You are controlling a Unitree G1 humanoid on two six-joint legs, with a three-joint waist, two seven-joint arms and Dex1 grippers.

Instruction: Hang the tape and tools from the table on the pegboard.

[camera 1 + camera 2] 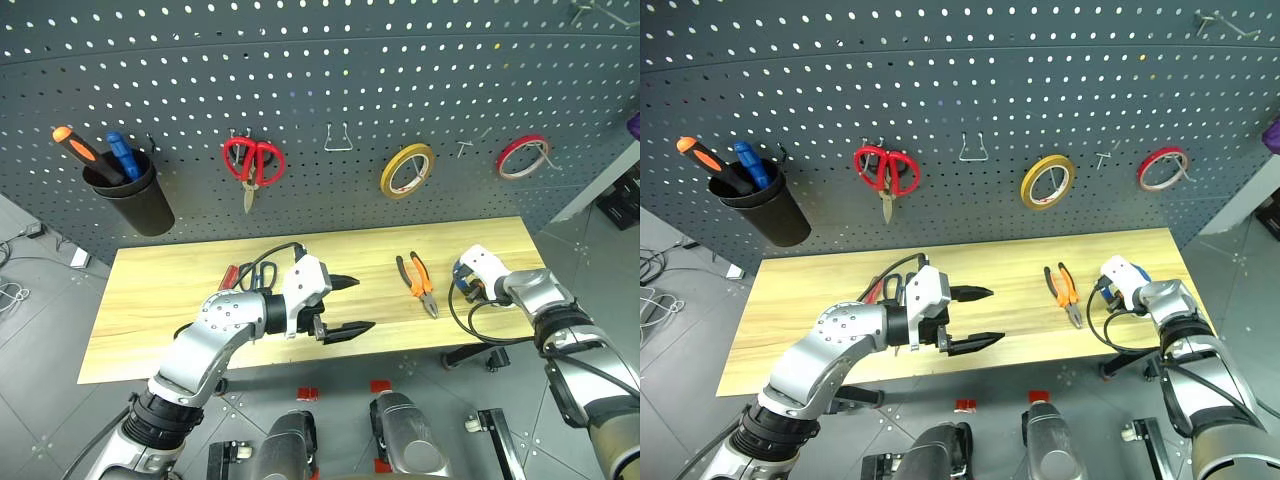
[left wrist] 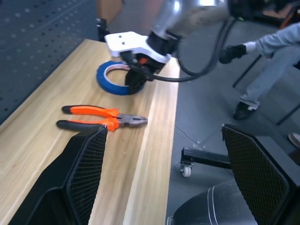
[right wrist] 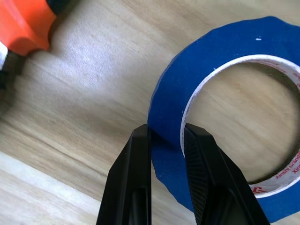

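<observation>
The pegboard fills the wall ahead of me, carrying a black cup with an orange-handled screwdriver and a blue-handled one, red-handled scissors on a hook, a bare wire hook, a yellow roll and a red roll. Below it the table runs left to right. My left arm reaches across its front part, the forearm bent in and my left gripper pointing to my right, roughly level, fingers spread wide with nothing between them; that arm covers much of the black-handled scissors and the red-handled screwdriver, which lie close together just behind it near the table's middle. The pliers lie flat in the open between my two grippers, their long axis running toward the front edge, orange-and-black handles toward the pegboard and nose toward me. My right arm comes in from the right end, wrist tipped downward, and my right gripper is closed on the wall of the blue tape, one finger outside the ring and the other inside its open centre. The tape lies flat on the wood near the table's right end, close to the pliers. In the left wrist view a person's legs show on the floor beyond the table.
</observation>
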